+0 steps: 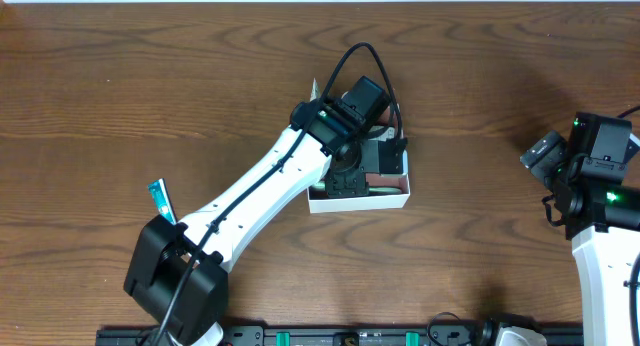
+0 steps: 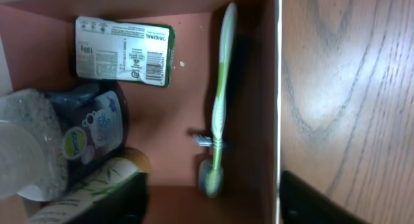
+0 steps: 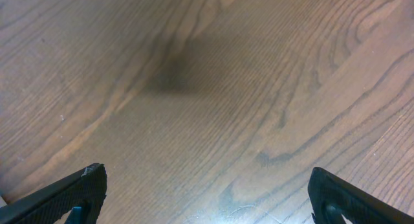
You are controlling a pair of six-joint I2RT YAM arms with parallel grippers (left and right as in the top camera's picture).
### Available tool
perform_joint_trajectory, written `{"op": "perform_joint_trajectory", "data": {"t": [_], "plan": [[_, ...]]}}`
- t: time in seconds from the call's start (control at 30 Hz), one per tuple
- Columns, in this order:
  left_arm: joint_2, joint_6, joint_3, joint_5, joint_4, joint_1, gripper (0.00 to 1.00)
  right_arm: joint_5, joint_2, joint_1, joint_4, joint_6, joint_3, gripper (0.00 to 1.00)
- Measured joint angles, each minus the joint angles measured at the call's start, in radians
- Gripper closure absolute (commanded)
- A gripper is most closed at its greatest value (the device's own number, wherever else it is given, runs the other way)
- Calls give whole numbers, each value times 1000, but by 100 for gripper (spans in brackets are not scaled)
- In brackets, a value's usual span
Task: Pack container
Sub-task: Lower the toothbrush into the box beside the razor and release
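Note:
The container [image 1: 385, 198] is a shallow white-walled box with a reddish-brown floor [image 2: 181, 101], standing at the table's centre. My left gripper [image 1: 350, 174] hangs low over it. In the left wrist view a green and white toothbrush [image 2: 220, 101] lies along the container's right wall [image 2: 279, 88], with its head between my open left gripper [image 2: 217, 193]. Neither finger touches the toothbrush. One finger is over the box floor and the other is outside the wall. My right gripper [image 3: 207, 180] stands wide open above bare wood, far right [image 1: 545, 151].
Also in the container are a green-and-white packet [image 2: 124, 50], a dark jar with a blue label [image 2: 97, 133] and a pale leafy-print tube [image 2: 90, 191]. A small blue-and-white item [image 1: 160, 198] lies by the left arm's elbow.

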Motion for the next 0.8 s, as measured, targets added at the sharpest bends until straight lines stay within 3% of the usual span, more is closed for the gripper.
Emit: {"op": "perform_joint_trajectory", "data": {"t": [0.33,0.43,0.5,0.67,0.8], "plan": [[-2,-30,0,0,18,0,26,0,0,0,0,0,0,1],[-27,-89,0,0,18,-2,17,0,0,0,0,0,0,1],[-74,-177,-1,0,17,-8,3,0,0,0,0,0,0,1],[-240,-423,-1,3,-1,-21,2,0,0,0,0,0,0,1],[-338,-539,0,3,-69,-21,2,0,0,0,0,0,0,1]]}}
